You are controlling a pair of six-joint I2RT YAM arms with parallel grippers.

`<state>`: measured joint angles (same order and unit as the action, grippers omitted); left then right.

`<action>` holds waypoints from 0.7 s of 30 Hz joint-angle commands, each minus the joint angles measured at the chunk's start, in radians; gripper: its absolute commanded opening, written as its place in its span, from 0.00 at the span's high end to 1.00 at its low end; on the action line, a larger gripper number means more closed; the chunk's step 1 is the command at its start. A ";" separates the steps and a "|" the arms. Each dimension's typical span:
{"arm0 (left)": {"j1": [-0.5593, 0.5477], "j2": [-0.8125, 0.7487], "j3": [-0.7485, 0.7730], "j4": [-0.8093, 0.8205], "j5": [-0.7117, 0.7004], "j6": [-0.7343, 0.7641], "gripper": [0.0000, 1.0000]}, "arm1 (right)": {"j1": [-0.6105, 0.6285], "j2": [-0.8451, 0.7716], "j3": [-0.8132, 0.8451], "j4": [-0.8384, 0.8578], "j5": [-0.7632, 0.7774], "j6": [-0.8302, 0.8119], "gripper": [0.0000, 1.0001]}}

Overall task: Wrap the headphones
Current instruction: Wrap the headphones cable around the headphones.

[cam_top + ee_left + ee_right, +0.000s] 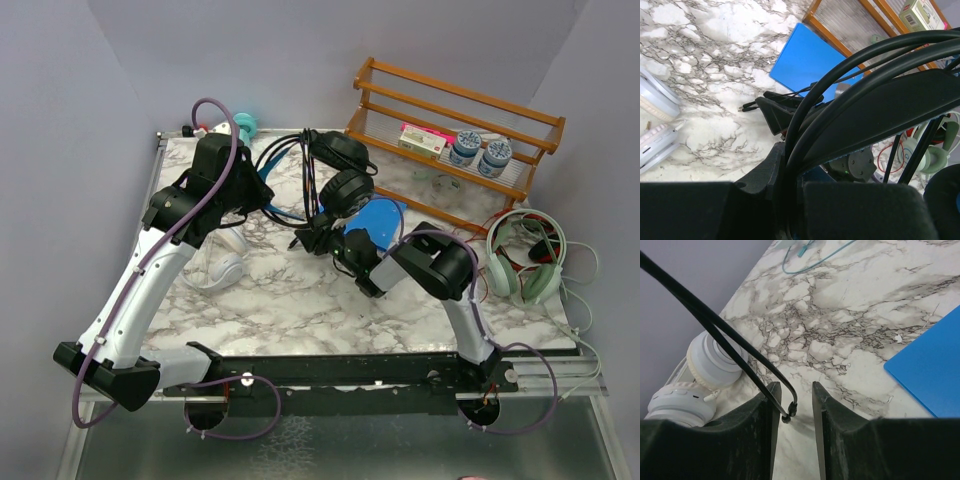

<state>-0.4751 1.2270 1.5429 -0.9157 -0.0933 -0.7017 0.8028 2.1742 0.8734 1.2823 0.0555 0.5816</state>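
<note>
The black headphones (342, 172) hang above the middle of the table, and my left gripper (264, 190) is shut on their headband (875, 110), with their black cables (840, 70) running through my fingers too. My right gripper (305, 238) hovers low just in front of them, its jaws (794, 390) standing open a narrow way. The two ends of the thin black cable (740, 347) hang between them and rest against the left finger (771, 405). The white headphones (225, 265) lie at the left. The pale green headphones (525, 255) lie at the right edge.
A blue pad (378, 218) lies flat under the black headphones. A wooden rack (455, 120) with a box and two jars stands at the back right. A thin teal cable (815, 260) trails over the marble. Red wire lies by the green headset.
</note>
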 commanded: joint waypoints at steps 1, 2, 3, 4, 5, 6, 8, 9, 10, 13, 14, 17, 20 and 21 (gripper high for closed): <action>0.001 -0.029 0.031 0.061 0.032 -0.034 1.00 | -0.006 0.047 0.037 0.015 0.036 0.009 0.62; 0.001 -0.027 0.031 0.060 0.032 -0.034 1.00 | -0.005 0.050 0.042 0.015 0.037 0.008 0.64; 0.001 -0.027 0.031 0.061 0.032 -0.034 1.00 | -0.005 0.052 0.046 0.013 0.042 0.006 0.66; 0.001 -0.025 0.031 0.061 0.032 -0.035 1.00 | -0.006 0.054 0.049 0.012 0.045 0.006 0.70; 0.001 -0.025 0.031 0.061 0.032 -0.035 1.00 | -0.006 0.055 0.050 0.013 0.046 0.004 0.78; 0.001 -0.024 0.031 0.061 0.031 -0.034 1.00 | -0.006 0.053 0.050 0.014 0.044 0.000 0.85; 0.002 -0.024 0.030 0.061 0.022 -0.033 1.00 | -0.006 0.039 0.045 0.015 0.024 -0.010 0.95; 0.001 -0.023 0.027 0.061 0.015 -0.032 1.00 | -0.006 0.027 0.038 0.014 0.009 -0.015 0.99; 0.001 -0.022 0.024 0.060 0.005 -0.032 1.00 | -0.005 0.015 0.028 0.017 -0.009 -0.016 0.99; 0.002 -0.008 0.016 0.061 -0.038 -0.034 1.00 | -0.001 -0.042 -0.037 0.017 -0.070 -0.003 1.00; 0.004 0.000 0.017 0.063 -0.052 -0.033 1.00 | 0.005 -0.065 -0.066 0.014 -0.087 0.006 1.00; 0.021 0.046 0.020 0.083 -0.053 -0.025 1.00 | 0.064 -0.145 -0.161 -0.007 -0.108 0.023 0.99; 0.068 0.102 0.024 0.116 -0.015 -0.022 1.00 | 0.155 -0.259 -0.240 -0.075 -0.100 0.012 1.00; 0.087 0.118 0.024 0.126 -0.011 -0.029 1.00 | 0.183 -0.295 -0.261 -0.103 -0.095 0.009 1.00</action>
<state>-0.4473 1.2839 1.5429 -0.8970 -0.1226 -0.7006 0.8772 2.0083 0.6846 1.2556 -0.0063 0.5968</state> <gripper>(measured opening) 0.103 0.027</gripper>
